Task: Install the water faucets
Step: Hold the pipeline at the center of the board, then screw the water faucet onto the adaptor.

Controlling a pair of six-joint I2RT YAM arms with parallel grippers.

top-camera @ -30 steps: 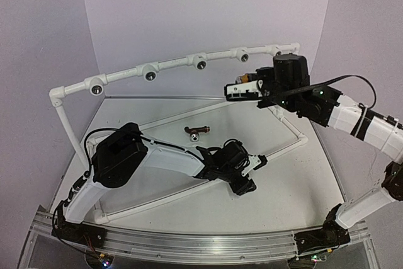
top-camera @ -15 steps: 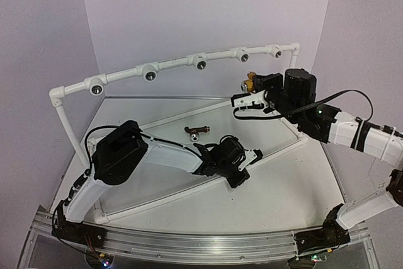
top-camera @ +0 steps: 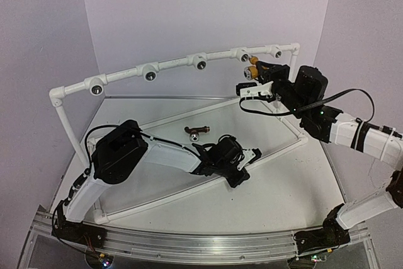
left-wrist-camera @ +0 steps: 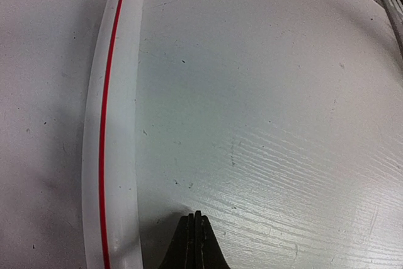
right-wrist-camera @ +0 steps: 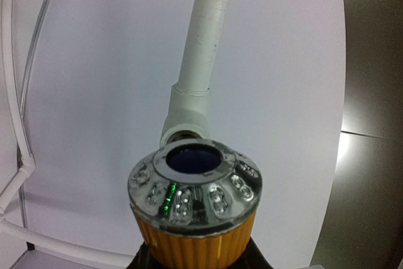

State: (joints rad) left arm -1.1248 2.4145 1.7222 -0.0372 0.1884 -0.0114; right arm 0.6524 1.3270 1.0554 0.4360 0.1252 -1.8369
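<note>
The right gripper (top-camera: 258, 75) is raised at the far right of the table (top-camera: 289, 181), its jaws closed to a narrow gap around the yellow-orange faucet (top-camera: 252, 66), which it holds up against the white pipe rail (top-camera: 170, 64) running along the back. In the right wrist view the faucet's (right-wrist-camera: 192, 218) ribbed yellow body sits low between the dark fingers, and its silvery end with a dark round opening points at a white pipe socket (right-wrist-camera: 184, 121) just beyond it. Whether the two touch cannot be told. From above, the faucet is just beside the second socket from the right (top-camera: 242, 56). The dark reddish-brown faucet (top-camera: 197, 132) lies free on the table near the middle, inside the white pipe frame (top-camera: 277, 149), apart from both grippers. The left gripper (top-camera: 239, 174) hangs low over the table just beside one bar of that frame. Its fingertips (left-wrist-camera: 195, 240) are pressed fully together and hold nothing, with a white pipe marked by a red stripe (left-wrist-camera: 113, 124) running along their left side and bare white tabletop (left-wrist-camera: 271, 92) ahead.
</note>
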